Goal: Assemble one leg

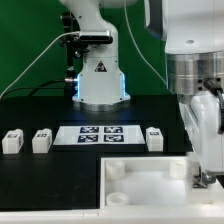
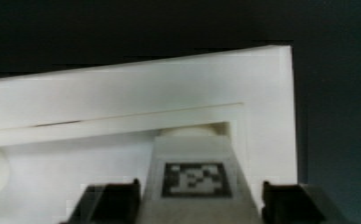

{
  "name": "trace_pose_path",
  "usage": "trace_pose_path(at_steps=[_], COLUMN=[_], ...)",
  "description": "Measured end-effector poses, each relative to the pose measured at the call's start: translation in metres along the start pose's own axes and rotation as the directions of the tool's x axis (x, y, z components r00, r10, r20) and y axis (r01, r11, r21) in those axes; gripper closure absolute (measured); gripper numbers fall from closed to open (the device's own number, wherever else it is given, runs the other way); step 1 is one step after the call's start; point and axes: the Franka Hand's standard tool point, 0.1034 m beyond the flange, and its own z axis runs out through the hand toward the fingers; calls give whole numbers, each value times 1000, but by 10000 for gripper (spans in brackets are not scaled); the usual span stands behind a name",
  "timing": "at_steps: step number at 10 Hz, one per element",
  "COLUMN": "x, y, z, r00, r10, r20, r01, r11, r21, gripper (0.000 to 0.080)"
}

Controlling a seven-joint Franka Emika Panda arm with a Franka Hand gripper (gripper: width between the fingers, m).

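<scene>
In the wrist view a white leg (image 2: 196, 170) with a black-and-white tag on its face stands between my two dark fingers (image 2: 109, 206), which press on its sides. My gripper (image 2: 198, 204) is shut on it. Behind the leg lies the large flat white board (image 2: 124, 95). In the exterior view my gripper (image 1: 205, 165) hangs at the right, over the right end of that board (image 1: 150, 185), which has round corner sockets. The held leg is mostly hidden there. Three more legs stand on the black table: two at the left (image 1: 12, 141) (image 1: 41, 141), one right of centre (image 1: 155, 137).
The marker board (image 1: 97, 134) lies flat between the loose legs. The robot's white base (image 1: 100, 80) stands behind it at the back centre, with cables and a green wall beyond. A raised socket rim (image 1: 116, 171) marks the large board's left corner.
</scene>
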Motion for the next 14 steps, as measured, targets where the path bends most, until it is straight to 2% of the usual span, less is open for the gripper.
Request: trace_pose_path(at_steps=[1,2,3,4,5,7,8,9,10,11,12,13,14], x=[2,3,2,0,1,3,4,5,6,6,6,6,5], y=[-1,-2,-2,-1,-2,-2,-2,-5,-8,-9,-8,-8,-8], z=[0,-1,-2,-1,-1,-1,-2,-5,-8,-8,-8,-8,-8], r00=[984,909,820,738,721,534,417,167,55,66,91,111,218], r10=[-177,-417,-572,-675,-693,-845,-909,-986,-998,-998,-996,-994,-976], r20=[0,-1,-4,-7,-8,-9,-9,-4,-4,-6,-7,-8,-12], r01=[177,417,572,675,693,845,909,984,997,996,994,993,975], r11=[984,909,820,738,721,534,417,167,55,66,91,111,218], r21=[0,3,1,-3,-3,-8,-16,-55,-54,-52,-53,-51,-49], gripper=[329,213,213,163,154,154,151,151,151,174,306,306,442])
